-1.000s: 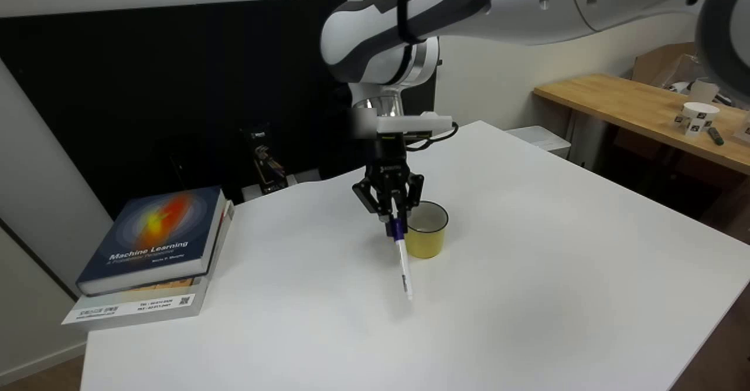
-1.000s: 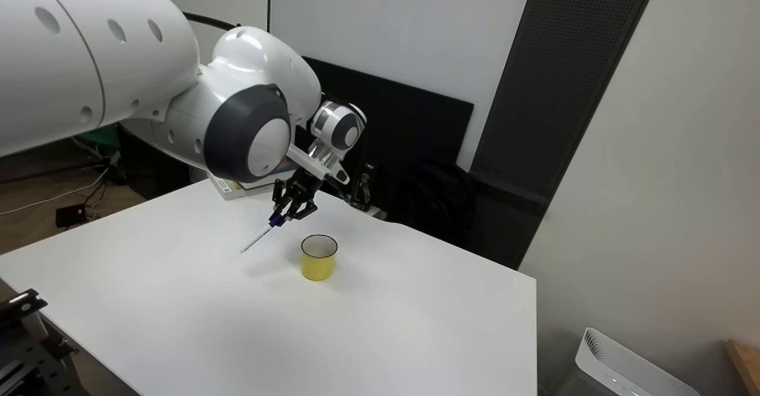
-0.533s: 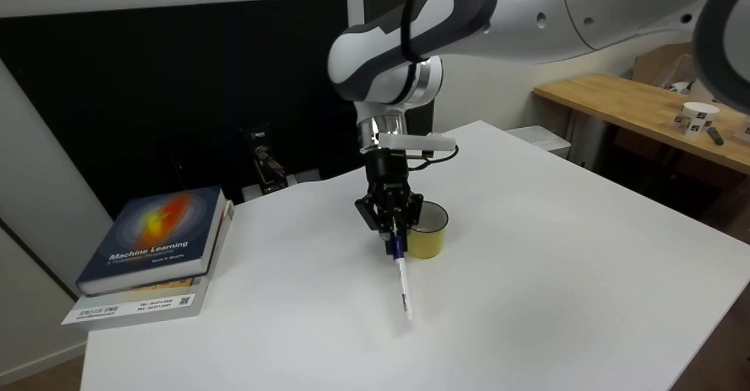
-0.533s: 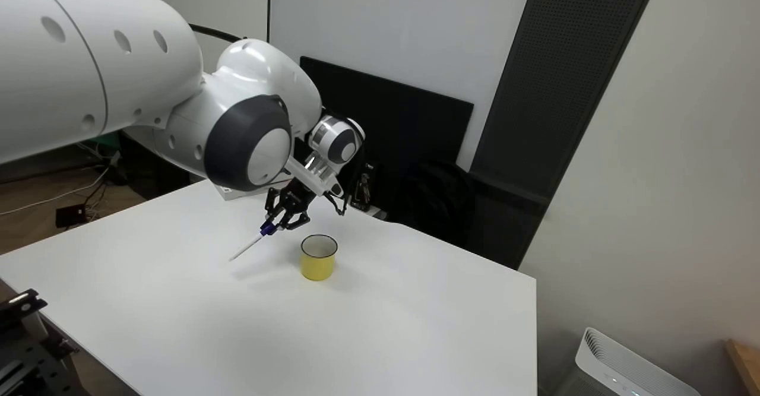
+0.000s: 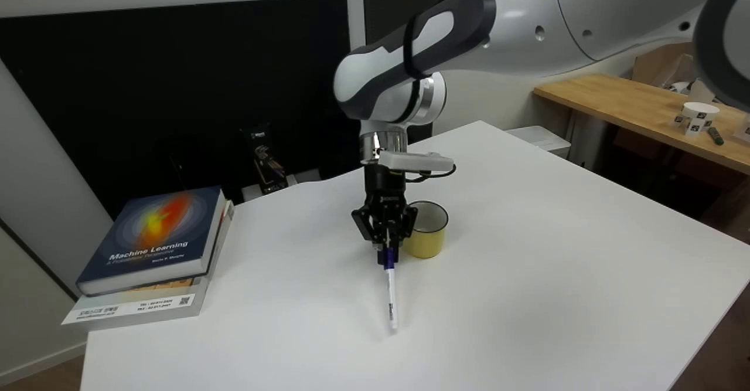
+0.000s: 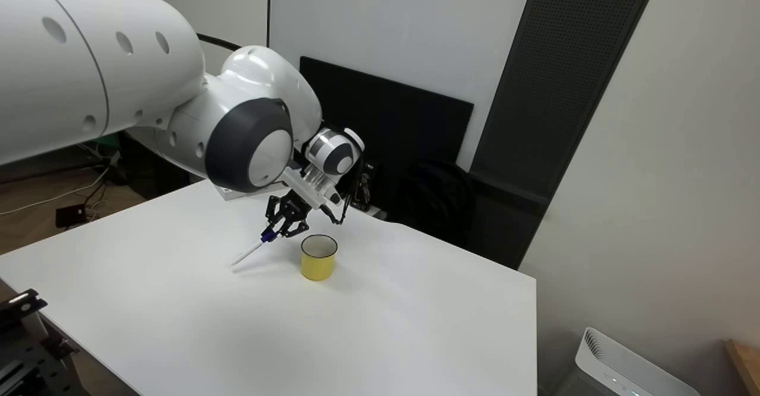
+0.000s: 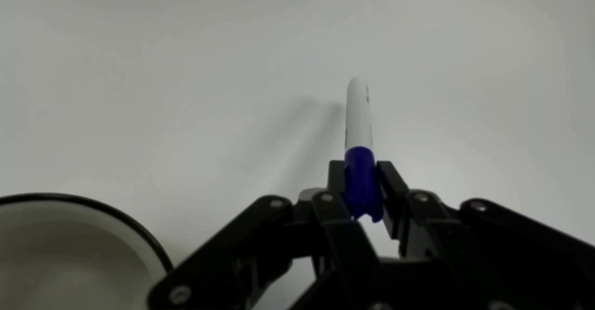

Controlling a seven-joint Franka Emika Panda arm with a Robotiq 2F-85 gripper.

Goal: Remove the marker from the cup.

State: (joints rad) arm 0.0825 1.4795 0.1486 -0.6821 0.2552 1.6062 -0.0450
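Left of the jaws and well apart from them, two books lie stacked in an exterior view: a dark blue book (image 5: 153, 238) titled "Machine Learning" on top, and a paler book (image 5: 137, 315) beneath, mostly covered by it. Next is the single gripper (image 5: 388, 256), low over one white table (image 5: 263, 344), its jaws closed on the one marker (image 5: 391, 291). They pinch it by the dark blue cap, one on either side. Its long axis slants; the white body leads out ahead of the jaws, and in an exterior view the marker (image 6: 249, 252) points down and to the left. Whether its tip touches the table is hard to tell, though its shadow lies just beside it. Right of the jaws, near them, one yellow cup (image 5: 429, 243) stands upright, the marker wholly outside it. The gripper hides part of the cup's side; in the wrist view the cup sits left of the jaws, cut off by the frame. Farthest right, well apart from the jaws, a wooden desk (image 5: 615, 101) bears a white container (image 5: 697, 118), one dark pen-like thing (image 5: 715, 136) just beside it, and clutter (image 5: 679, 86) partly hidden by the arm (image 5: 527, 33).
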